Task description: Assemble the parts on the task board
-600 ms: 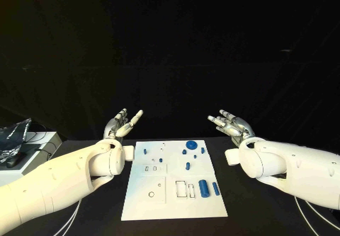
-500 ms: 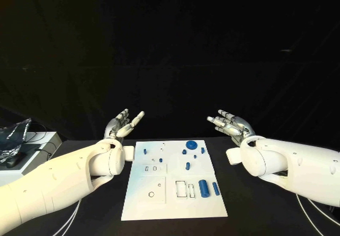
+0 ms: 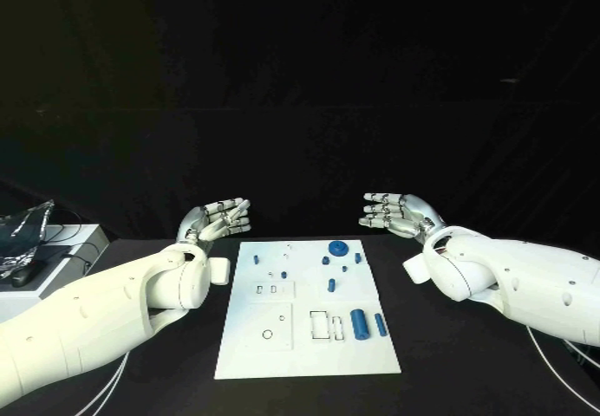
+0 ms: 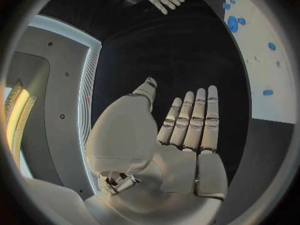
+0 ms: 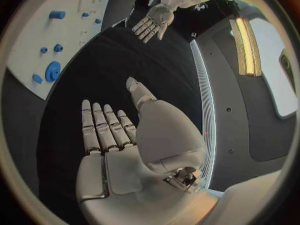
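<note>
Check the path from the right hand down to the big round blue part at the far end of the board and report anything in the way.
Nothing visible blocks it. The right hand hovers open past the task board's far right corner; only bare black table lies between it and the round blue part. The left hand stays on the other side.

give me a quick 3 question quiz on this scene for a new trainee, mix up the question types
1. True or false: the left hand is holding one of the blue parts.
2. Multiple choice: where is the large round blue part? A) on the black table beside the board B) near the far edge of the white board C) in the right hand
3. Fill in the missing word: both hands hover above the table with their fingers apart, one on each ____ of the board.

Key: 1 false, it holds nothing. 2 B. 3 side.
</note>
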Tool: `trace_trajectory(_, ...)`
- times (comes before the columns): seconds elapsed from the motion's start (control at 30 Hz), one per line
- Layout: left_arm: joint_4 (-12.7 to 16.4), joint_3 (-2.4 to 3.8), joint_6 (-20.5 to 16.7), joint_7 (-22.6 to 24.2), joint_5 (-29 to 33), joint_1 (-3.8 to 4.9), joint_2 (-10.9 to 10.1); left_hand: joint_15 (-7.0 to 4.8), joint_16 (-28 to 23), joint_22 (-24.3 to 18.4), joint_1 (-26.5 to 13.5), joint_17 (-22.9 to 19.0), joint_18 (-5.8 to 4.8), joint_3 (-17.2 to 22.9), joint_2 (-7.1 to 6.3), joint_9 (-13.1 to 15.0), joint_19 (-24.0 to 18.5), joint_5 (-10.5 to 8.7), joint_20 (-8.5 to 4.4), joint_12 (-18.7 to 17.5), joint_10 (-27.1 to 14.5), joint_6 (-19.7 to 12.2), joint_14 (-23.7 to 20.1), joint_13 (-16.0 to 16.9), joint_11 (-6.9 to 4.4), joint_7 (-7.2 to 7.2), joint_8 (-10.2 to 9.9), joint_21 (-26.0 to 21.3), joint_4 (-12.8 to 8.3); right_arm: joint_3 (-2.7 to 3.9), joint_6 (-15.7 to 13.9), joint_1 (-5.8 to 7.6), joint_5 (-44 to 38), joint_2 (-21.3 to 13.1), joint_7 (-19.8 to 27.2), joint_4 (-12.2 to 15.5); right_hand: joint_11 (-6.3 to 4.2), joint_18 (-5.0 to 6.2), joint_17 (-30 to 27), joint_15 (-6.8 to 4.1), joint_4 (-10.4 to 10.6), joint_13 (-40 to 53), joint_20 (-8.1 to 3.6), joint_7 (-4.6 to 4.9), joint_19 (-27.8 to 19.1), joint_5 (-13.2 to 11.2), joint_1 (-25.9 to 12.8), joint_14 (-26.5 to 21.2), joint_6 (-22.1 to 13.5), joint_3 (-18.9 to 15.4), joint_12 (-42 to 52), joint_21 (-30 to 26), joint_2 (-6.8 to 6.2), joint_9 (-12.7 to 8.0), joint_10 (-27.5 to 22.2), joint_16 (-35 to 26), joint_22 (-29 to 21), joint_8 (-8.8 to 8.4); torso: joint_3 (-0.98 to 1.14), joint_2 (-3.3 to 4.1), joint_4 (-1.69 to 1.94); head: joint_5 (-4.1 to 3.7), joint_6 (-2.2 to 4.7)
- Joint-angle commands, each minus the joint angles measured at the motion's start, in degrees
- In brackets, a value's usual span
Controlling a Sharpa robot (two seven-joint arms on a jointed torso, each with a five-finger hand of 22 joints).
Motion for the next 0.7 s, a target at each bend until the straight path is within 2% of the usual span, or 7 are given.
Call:
trace_trajectory(0.03, 0.8, -0.02, 7.3, 0.8, -3.5, -0.2, -0.6, -2.06, 1.5, 0.5, 0.2, 0.6, 1.11, -0.3, 1.8, 0.6, 4.1, 0.24, -1.03, 0.4, 7.1, 11.7, 7.0, 0.1, -1.76, 0.32, 1.6, 1.9, -1.7, 0.07, 0.5, -0.08, -14.9, 0.5, 1.0, -0.8, -3.13, 1.2, 0.9, -3.94, -2.3, 0.8, -3.83, 2.36, 15.0, -0.8, 1.8, 22.5, 19.1, 2.6, 0.9, 5.0, -0.64, 0.9, 20.5, 0.9, 0.5, 0.86, 0.0, 0.63, 0.58, -0.26, -0.34)
trace_trajectory(0.1, 2.0, -0.03, 9.6, 0.8, -6.0, -0.27, -1.6, -3.93, 2.5, 1.2, 0.7, 1.1, 1.76, -0.4, 3.01, 0.5, 8.4, 0.09, -2.28, 0.3, 11.3, 14.4, 12.4, 0.1, -3.08, -0.03, 1.7, 3.9, -2.9, 0.12, -0.1, 0.01, -19.0, 0.8, 0.4, -1.2, -3.86, 1.41, 1.2, -5.25, -2.4, 0.8, -5.1, 1.97, 17.5, -0.3, 1.6, 26.0, 23.0, 3.5, 0.9, 6.2, -0.71, 1.1, 22.5, 1.5, 1.1, 1.12, 0.06, 0.99, 0.71, -0.53, -0.09)
trace_trajectory(0.23, 5.4, -0.03, 12.3, 0.5, -8.7, -0.34, -3.8, -5.22, -1.5, 0.8, 1.2, 0.9, -0.78, -1.0, 4.24, 0.3, 11.6, -0.17, -5.45, -1.2, 14.7, 17.8, 18.2, 0.0, -4.08, -0.65, -1.4, 4.7, -5.4, 0.31, -0.5, 0.46, -27.7, 1.6, -1.9, -2.2, -6.09, 1.76, 2.6, -9.18, -3.1, 0.9, -8.91, 0.99, 24.3, 0.2, 1.6, 36.4, 29.4, 4.0, 1.0, 12.2, -1.67, 1.5, 28.4, 4.5, 4.0, 1.89, -0.09, 2.45, 1.27, -1.41, 0.13)
trace_trajectory(0.33, 7.9, 0.03, 13.2, 0.5, -9.7, -0.36, -5.2, -6.64, 0.3, 1.5, 2.0, 2.6, -0.96, -0.7, 4.23, 0.4, 14.2, 0.09, -7.11, -1.1, 16.1, 18.2, 22.7, 0.0, -4.73, -0.75, -1.2, 6.4, -6.3, 0.5, 1.3, 0.87, -33.6, 2.4, -4.8, -3.2, -6.84, 1.67, 4.2, -11.39, -3.5, 0.9, -11.67, 0.56, 28.1, 1.3, 1.8, 43.3, 30.4, 3.6, 1.0, 17.6, -2.72, 1.4, 29.4, 7.1, 7.0, 1.43, -0.37, 3.27, 1.71, -2.35, 0.5)
trace_trajectory(0.43, 10.5, 0.53, 13.9, 1.0, -10.6, -0.38, -6.5, -7.53, 2.6, 2.8, 2.6, 4.9, -1.95, -0.2, 4.07, 0.4, 16.3, 0.05, -9.21, -1.0, 15.9, 18.0, 25.4, 0.0, -4.93, -0.71, -1.2, 8.9, -7.3, 0.73, 4.1, 1.36, -40.4, 3.4, -8.1, -4.7, -7.61, 1.62, 8.9, -12.85, -3.5, 0.9, -14.26, -0.01, 30.6, 1.9, 1.1, 47.3, 31.1, 3.4, 0.9, 24.7, -3.6, 1.4, 29.8, 15.2, 11.4, 1.26, -0.73, 4.11, 2.23, -3.16, 0.81)
trace_trajectory(0.47, 11.2, 0.7, 14.1, 1.1, -10.8, -0.38, -6.9, -7.62, 4.7, 4.4, 1.8, 8.7, -4.86, 0.2, 4.06, 0.5, 15.1, -0.17, -11.7, -0.9, 15.9, 17.7, 24.0, 0.1, -4.89, -0.4, -1.0, 11.2, -7.9, 0.78, 4.7, 1.51, -42.6, 3.9, -9.1, -5.3, -7.95, 1.7, 10.9, -13.34, -3.6, 0.8, -14.62, -0.23, 30.9, 1.9, 0.9, 47.2, 31.6, 3.6, 0.7, 26.6, -3.67, 1.4, 30.5, 18.5, 12.7, 1.25, -0.82, 4.27, 2.32, -3.21, 0.85)
trace_trajectory(0.7, 14.6, 1.31, 14.6, 0.5, -11.1, -0.35, -8.8, -8.12, 9.8, 7.4, 1.2, 15.0, -5.28, 0.5, 3.81, 0.4, 14.0, 0.16, -12.8, -1.0, 15.5, 17.5, 22.5, 0.1, -5.03, -0.79, -1.2, 16.1, -8.6, 0.98, 6.7, 2.22, -53.8, 6.6, -14.4, -8.6, -8.7, 1.76, 24.2, -14.41, -3.3, 1.0, -16.6, -0.89, 34.4, 2.8, -1.4, 47.0, 32.2, 6.2, 1.0, 36.0, -4.92, 1.5, 31.9, 42.1, 20.0, 1.21, -1.4, 5.65, 3.41, -3.71, 0.67)
